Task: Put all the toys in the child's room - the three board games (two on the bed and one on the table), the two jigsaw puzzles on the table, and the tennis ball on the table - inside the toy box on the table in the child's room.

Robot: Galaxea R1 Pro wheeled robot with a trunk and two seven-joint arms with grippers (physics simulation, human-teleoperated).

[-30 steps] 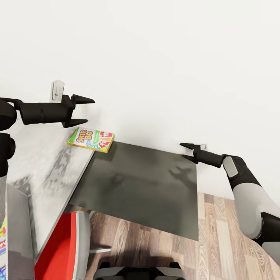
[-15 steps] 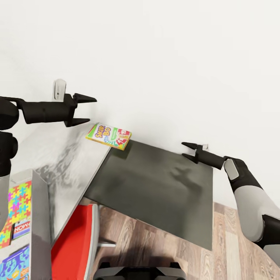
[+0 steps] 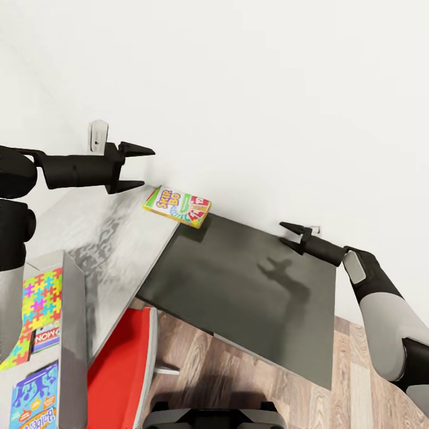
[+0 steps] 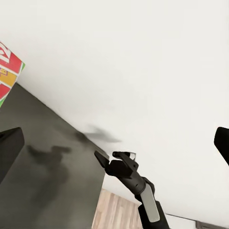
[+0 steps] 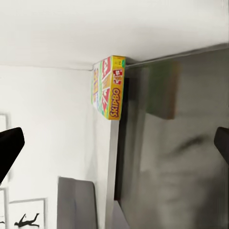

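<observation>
One board game (image 3: 177, 207), a flat box with SKIP BO print, lies against the wall where the pale speckled part of the table (image 3: 101, 238) meets its dark top (image 3: 238, 286). It stands on edge in the right wrist view, board game (image 5: 109, 86), and its corner shows in the left wrist view, board game (image 4: 6, 71). My left gripper (image 3: 140, 168) hangs open in the air just left of the game, above the pale top. Open and empty, my right gripper (image 3: 288, 234) hovers over the dark top's far right. The toy box (image 3: 72, 333) at lower left holds a jigsaw puzzle (image 3: 37, 310).
A red chair (image 3: 119, 369) is tucked under the table's front edge, over wood-plank floor (image 3: 238, 387). A white wall runs right behind the table. Other printed boxes (image 3: 33, 396) lie in the toy box.
The whole view has shifted, so the camera moved: the table and game sit further right and the toy box shows more. Both arms keep their pose, grippers open.
</observation>
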